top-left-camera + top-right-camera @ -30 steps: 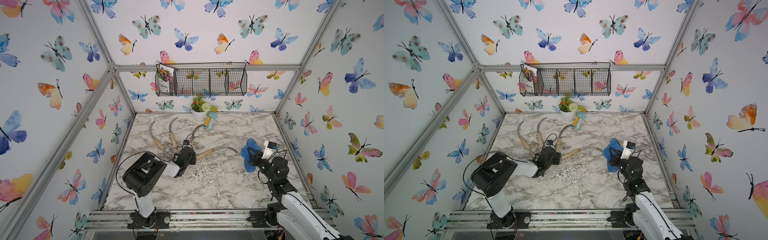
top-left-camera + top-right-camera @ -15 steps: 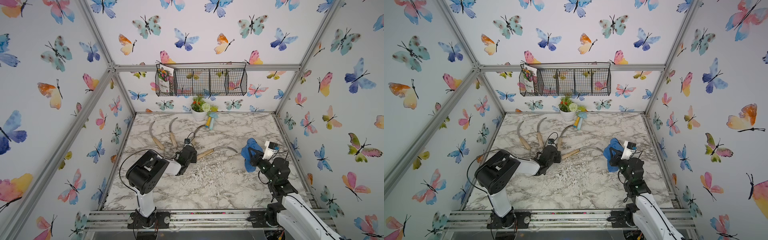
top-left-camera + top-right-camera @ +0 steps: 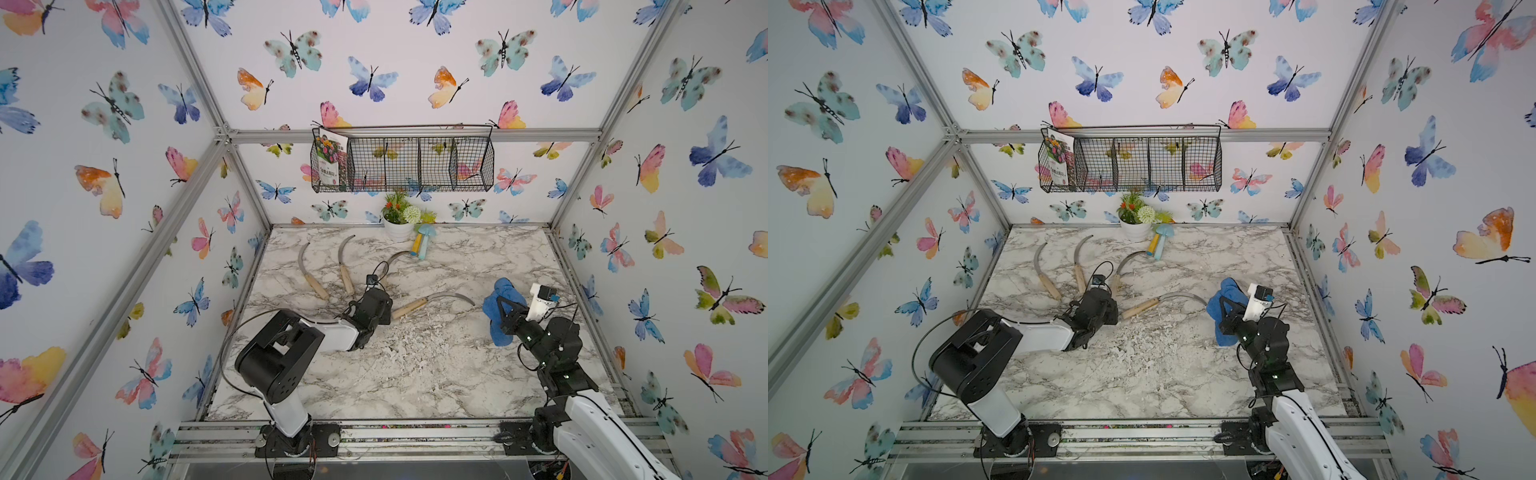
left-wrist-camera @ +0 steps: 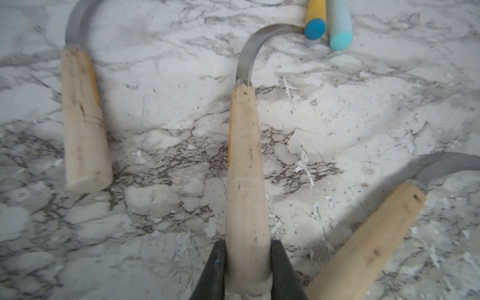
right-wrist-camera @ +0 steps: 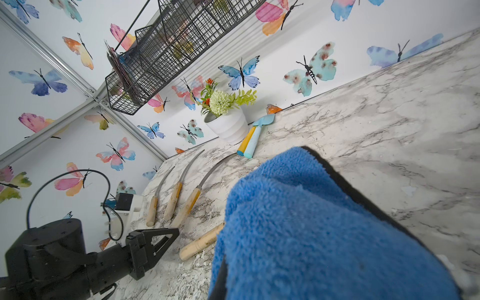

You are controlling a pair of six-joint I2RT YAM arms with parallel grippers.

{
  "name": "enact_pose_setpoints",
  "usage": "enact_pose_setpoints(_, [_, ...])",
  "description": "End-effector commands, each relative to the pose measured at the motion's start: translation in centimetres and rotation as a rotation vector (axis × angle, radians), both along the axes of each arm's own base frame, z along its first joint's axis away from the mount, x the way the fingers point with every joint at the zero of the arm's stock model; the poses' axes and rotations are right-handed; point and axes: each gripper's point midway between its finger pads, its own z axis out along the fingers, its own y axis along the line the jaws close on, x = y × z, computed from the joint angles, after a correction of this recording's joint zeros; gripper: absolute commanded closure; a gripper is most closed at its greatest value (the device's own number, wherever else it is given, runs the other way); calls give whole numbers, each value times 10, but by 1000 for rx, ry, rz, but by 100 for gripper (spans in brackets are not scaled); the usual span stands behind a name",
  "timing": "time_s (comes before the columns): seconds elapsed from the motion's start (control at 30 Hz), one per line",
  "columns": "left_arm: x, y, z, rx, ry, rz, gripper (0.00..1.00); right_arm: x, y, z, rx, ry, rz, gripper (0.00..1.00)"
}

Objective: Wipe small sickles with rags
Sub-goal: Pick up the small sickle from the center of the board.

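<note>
Marble worktop (image 3: 415, 386): left tool (image 4: 248, 270) pinches one sickle (image 4: 245, 155) by its handle; right tool (image 3: 502, 302) clamps the blue terry rag (image 3: 497, 332)

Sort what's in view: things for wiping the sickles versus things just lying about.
For the job: held sickle, in the left tool; far-left sickle; second sickle; mid-table sickle; blue rag, in the right tool.

Lying about: potted plant; yellow and light-blue toys; wire basket; flower packet; white flakes.
</note>
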Motion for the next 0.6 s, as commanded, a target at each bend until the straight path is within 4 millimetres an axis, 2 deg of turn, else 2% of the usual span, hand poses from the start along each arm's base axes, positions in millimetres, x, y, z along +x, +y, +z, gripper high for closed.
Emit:
enact_pose_setpoints(0.0, [-2,0,46,6,-71,-49,100,-5,3,10,-6,1,28,98])
enact_pose_setpoints(0.13, [-15,-20,84,-46,-128,-204,100,-16,0,20,-16,24,27,98])
enact_pose_setpoints(0.27, [-47,-48,113,-98,-256,-452,100,-32,-20,29,-15,9,-69,98])
enact_pose_setpoints(0.33, [-62,-58,117,-125,-316,-534,100,-40,-34,30,-11,10,-146,98])
enact_pose_setpoints(0.43, [-82,-79,109,-94,-364,-666,100,-52,-48,35,2,-2,-208,98])
enact_pose_setpoints(0.57, [-84,-111,86,98,-348,-689,100,-65,-45,55,10,-21,-179,98])
